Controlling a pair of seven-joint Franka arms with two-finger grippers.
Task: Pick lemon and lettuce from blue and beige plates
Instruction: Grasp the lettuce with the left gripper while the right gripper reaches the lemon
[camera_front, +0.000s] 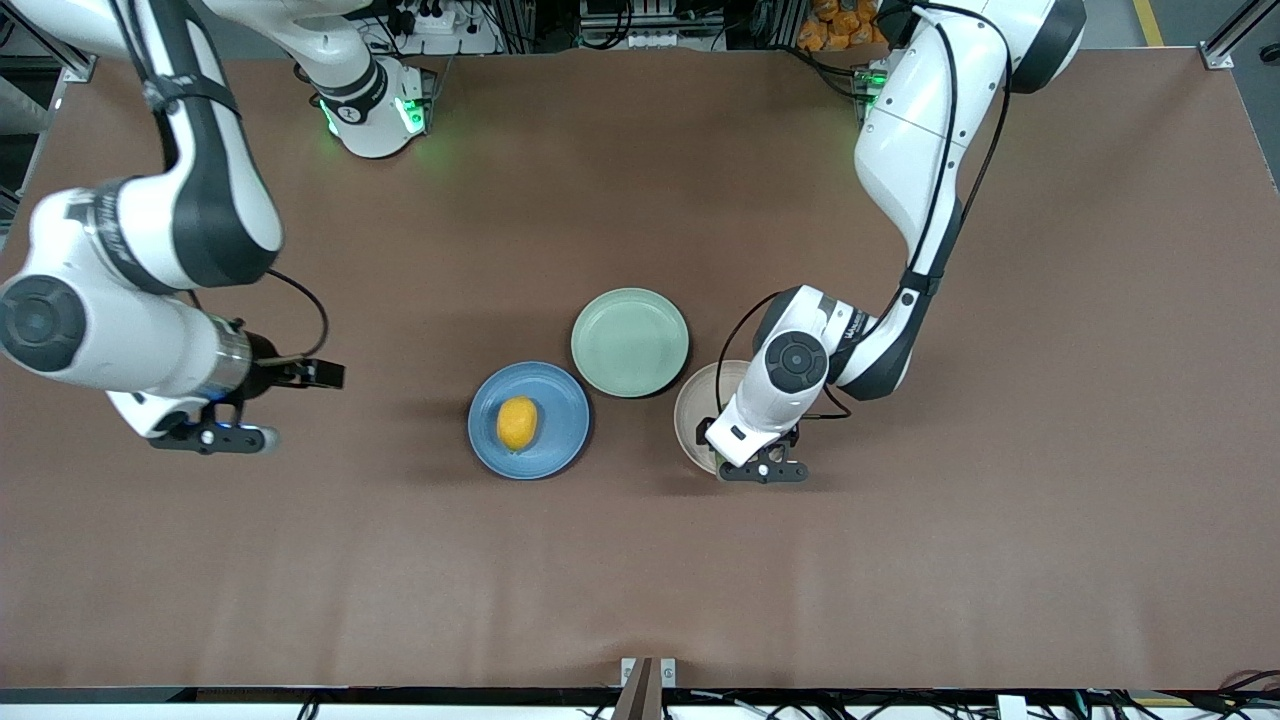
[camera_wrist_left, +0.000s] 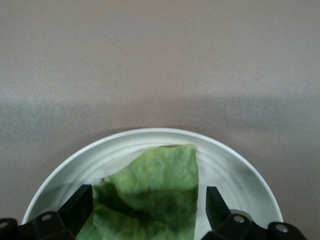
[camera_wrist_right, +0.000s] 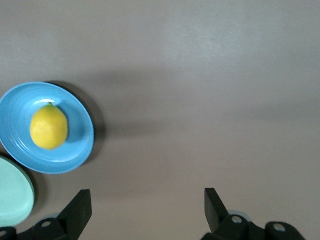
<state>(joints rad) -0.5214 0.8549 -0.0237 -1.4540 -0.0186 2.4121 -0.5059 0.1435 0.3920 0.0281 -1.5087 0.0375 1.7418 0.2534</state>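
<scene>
Left gripper (camera_wrist_left: 149, 202) is hovering spread open, straddling flat green lettuce leaf (camera_wrist_left: 150, 192) on round beige plate (camera_wrist_left: 240, 175), directly beneath; right gripper (camera_wrist_right: 147, 210), open too, is moving, yellow lemon (camera_wrist_right: 48, 127) at ten o'clock.

Yellow lemon (camera_front: 517, 423), blue plate (camera_front: 565, 420), green lettuce (camera_wrist_left: 150, 195), beige plate (camera_front: 693, 405)

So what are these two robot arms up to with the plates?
They are picking food off plates. The left hand is over the beige plate, fingers open on either side of the lettuce but not yet closed on it. The right hand is over bare table toward the right arm's end, open and holding nothing. The lemon sits untouched on the blue plate. A green plate beside them is bare.
</scene>
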